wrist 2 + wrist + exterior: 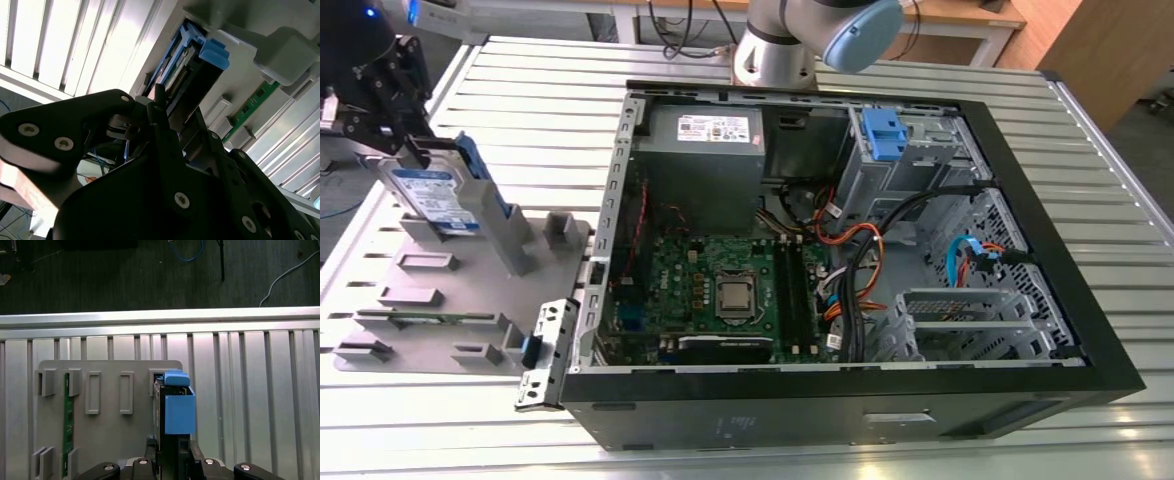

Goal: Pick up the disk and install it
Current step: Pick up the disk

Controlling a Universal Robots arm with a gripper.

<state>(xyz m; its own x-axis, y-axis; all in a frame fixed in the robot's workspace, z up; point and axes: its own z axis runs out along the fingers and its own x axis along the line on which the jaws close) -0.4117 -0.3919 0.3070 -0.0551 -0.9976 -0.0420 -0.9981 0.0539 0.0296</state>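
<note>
My hand [408, 148] is closed narrow on the upper end of the disk [435, 198]. Its black body covers that end in the exterior view, and in the second wrist view the contact is lost in shadow. The disk stands upright in a corner slot of the grey holder [447, 300] on the tabletop [520, 80]. It is silver metal with a white label and a blue band, and a blue bracket [179, 410] runs along one side. I can't make out its print.
</note>
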